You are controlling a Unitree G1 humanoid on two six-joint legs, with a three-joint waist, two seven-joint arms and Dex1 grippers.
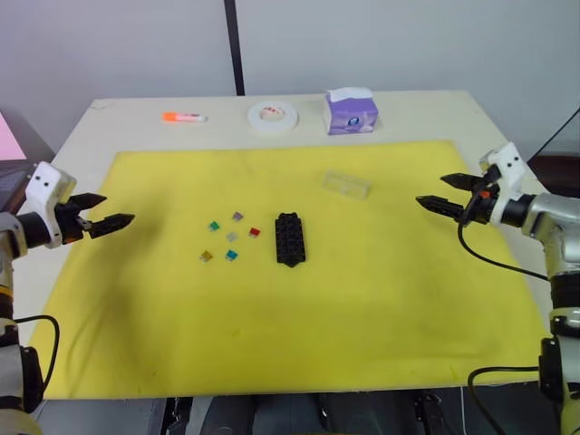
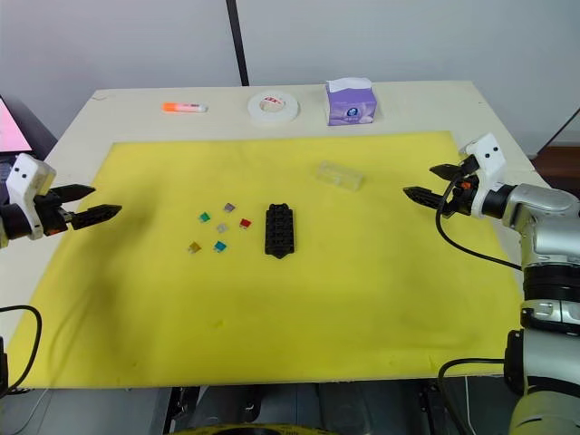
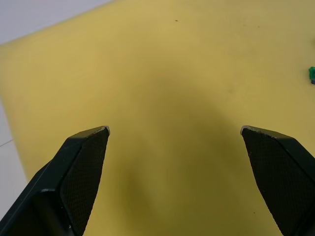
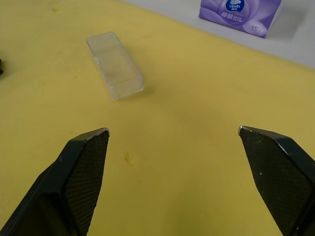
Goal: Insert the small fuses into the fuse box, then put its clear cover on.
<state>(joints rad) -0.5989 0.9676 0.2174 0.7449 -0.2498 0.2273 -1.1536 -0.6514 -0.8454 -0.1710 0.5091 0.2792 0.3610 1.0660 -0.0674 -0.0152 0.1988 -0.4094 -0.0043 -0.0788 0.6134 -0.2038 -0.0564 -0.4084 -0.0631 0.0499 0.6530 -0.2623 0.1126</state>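
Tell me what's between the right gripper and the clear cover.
Nothing: bare yellow mat separates the right gripper from the clear cover, seen in the right wrist view.

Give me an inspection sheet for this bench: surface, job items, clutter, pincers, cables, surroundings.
Surface: yellow mat on a pale table.
Job's things: black fuse box mid-mat, slots empty; six loose fuses on its left; clear cover lying apart, toward the right arm.
Clutter: purple tissue box, white tape roll, orange marker along the far edge.
Pincers: left pincer and right pincer open, empty, above the mat's side edges.
Cables: black cable hanging from the right arm.
Surroundings: pale wall, dark vertical strip.
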